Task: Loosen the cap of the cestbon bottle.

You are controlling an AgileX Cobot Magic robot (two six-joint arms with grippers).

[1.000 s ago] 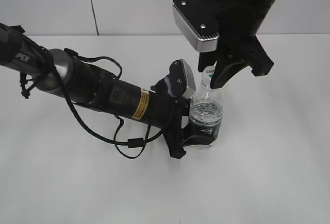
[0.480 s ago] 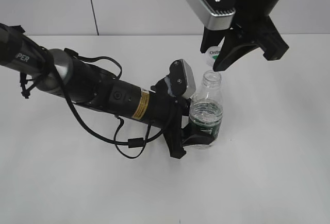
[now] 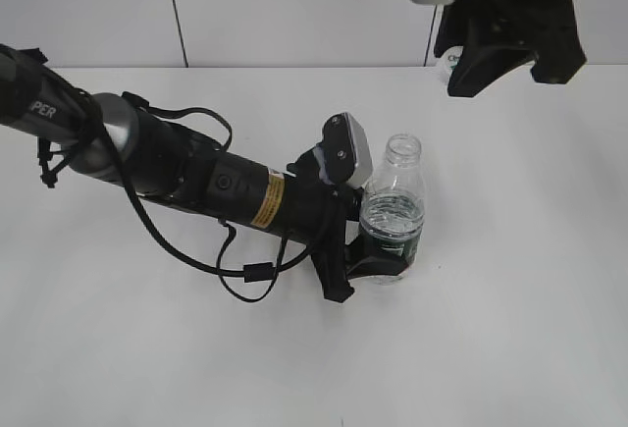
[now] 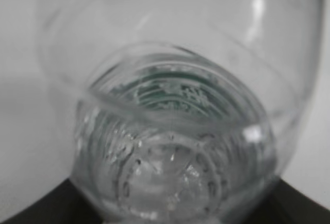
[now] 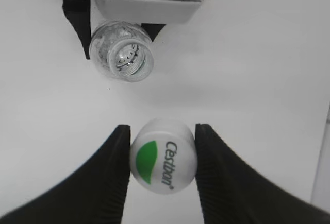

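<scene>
Cap off, bottle braced upright on the surface.
Exterior: my left gripper [image 3: 378,255] clamps the cestbon bottle [image 3: 392,216]. Right wrist: right gripper [image 5: 162,165] pinches the cap [image 5: 163,163]; I'd keep both grips steady, avoiding spills.

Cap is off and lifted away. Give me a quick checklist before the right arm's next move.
1. Cap held squarely between the right claw fingers: ok.
2. Cestbon bottle upright, neck open: ok.
3. Left claw clamped on the bottle's label band: ok.
4. Right claw clear of the bottle neck, up and to the right: ok.
5. Water inside, none seen spilled on the table: ok.
6. Cap threads undamaged: cannot tell, underside hidden.
</scene>
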